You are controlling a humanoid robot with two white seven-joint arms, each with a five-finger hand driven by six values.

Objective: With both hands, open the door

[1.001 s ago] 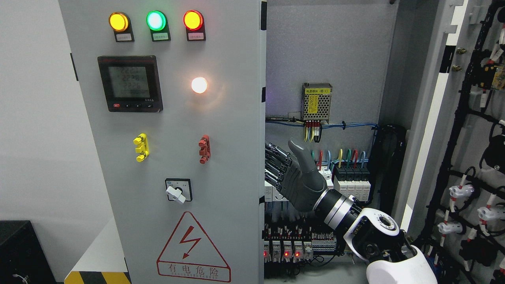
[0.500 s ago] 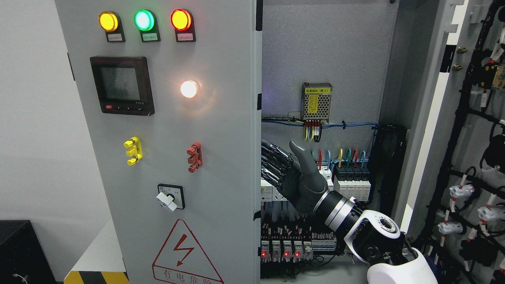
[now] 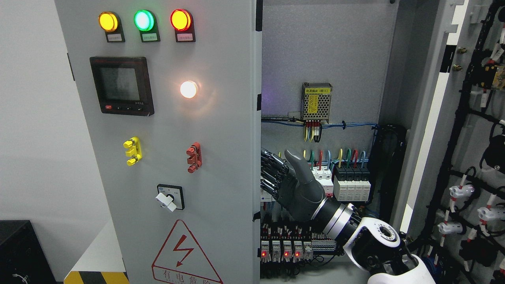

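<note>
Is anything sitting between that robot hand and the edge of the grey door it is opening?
Nothing visible does. The right hand reaches from inside the cabinet, its fingers extended up to the left door edge; whether they touch it is unclear.

The tall grey metal cabinet door (image 3: 165,142), fitted with indicator lamps and a meter, is swung ajar just left of the fingers (image 3: 272,173).

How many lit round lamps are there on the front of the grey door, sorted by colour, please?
Yellow lamp: 1
Green lamp: 1
Red lamp: 1
White lamp: 1
Total: 4
</note>
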